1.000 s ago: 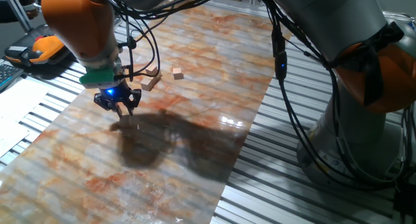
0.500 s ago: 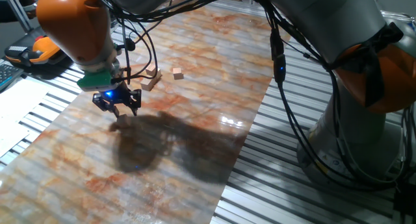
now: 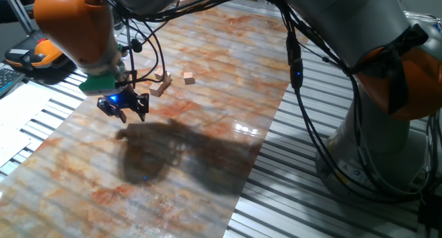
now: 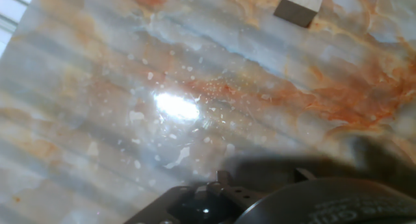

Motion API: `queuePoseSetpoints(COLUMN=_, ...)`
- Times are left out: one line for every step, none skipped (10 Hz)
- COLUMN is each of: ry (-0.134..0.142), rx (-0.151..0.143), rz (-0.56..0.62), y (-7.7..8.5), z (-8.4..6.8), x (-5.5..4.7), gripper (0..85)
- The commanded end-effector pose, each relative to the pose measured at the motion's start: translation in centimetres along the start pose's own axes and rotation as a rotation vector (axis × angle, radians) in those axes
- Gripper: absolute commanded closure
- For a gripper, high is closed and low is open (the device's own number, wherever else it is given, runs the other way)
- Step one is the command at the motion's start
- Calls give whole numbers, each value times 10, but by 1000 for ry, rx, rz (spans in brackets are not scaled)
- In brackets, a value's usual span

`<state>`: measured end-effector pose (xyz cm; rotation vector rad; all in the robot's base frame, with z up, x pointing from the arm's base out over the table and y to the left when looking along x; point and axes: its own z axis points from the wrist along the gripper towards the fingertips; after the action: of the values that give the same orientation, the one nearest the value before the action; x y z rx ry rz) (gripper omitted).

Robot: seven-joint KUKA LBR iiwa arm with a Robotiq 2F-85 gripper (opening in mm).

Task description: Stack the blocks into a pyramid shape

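Gripper [image 3: 124,108] hangs over bare table [image 3: 207,79] — fingers are part open — nearest blocks [image 3: 161,82] sit at about 2 o'clock, loner [image 3: 189,77] farther right.

Blocks [image 3: 161,82] light-brown wood; table [image 3: 207,65] grey-white marble pattern, orange veins; arm [image 3: 69,21] orange; claw [image 3: 124,108] black.

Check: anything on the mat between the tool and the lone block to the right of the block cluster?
Yes. In the fixed view, the block cluster sits between the tool and the lone block.
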<state>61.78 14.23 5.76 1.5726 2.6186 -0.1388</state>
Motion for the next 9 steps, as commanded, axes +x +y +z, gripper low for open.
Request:
queuePoseSetpoints(ry=-3, rx=3, rz=0, y=0, z=1, x=0, gripper=340)
queuePoseSetpoints(ry=-3, rx=2, rz=2, y=0, z=2, x=0, gripper=340)
queuePoseSetpoints(ry=-5, rx=4, rz=5, y=0, z=2, x=0, gripper=340)
queuePoseSetpoints(ry=-7, rx=8, rz=11, y=1, z=2, x=0, gripper=340)
queuePoseSetpoints(ry=-9, rx=11, rz=14, y=1, z=2, x=0, gripper=340)
queuePoseSetpoints(ry=-11, rx=13, rz=17, y=0, z=3, x=0, gripper=340)
queuePoseSetpoints(ry=-20, rx=19, rz=16, y=1, z=4, x=-1, gripper=340)
queuePoseSetpoints(ry=-35, rx=35, rz=17, y=1, z=6, x=0, gripper=340)
queuePoseSetpoints(ry=-42, rx=41, rz=18, y=1, z=6, x=0, gripper=340)
